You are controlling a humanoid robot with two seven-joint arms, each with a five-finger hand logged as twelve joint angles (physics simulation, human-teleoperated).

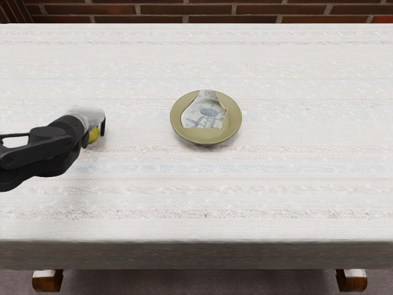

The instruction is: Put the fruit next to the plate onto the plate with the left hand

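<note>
One arm is in view: the black, jointed left arm enters from the left edge and runs across the white textured cloth-covered table at a shallow upward slant toward the centre. Its forearm lies low over the cloth, with the wrist end pointing right and slightly away from the viewer.

The pale grey left hand sits at the end of the arm, well to the left of the plate. Its outline is slightly blurred. The back of the hand faces up and the fingers curl downward. One dark fingertip hooks down at the right side of the hand.

The small yellow round fruit is tucked under the hand, between the palm and the hooked fingertip. Only its lower right part shows, and the fingers are closed around it. Whether the fruit rests on the cloth or is raised off it cannot be determined.

The round olive-green plate, with a grey-and-white patterned centre, stands near the middle of the table, apart from the hand and fruit.

A red brick wall runs behind the table. Two brown wooden feet show below the front edge.
</note>
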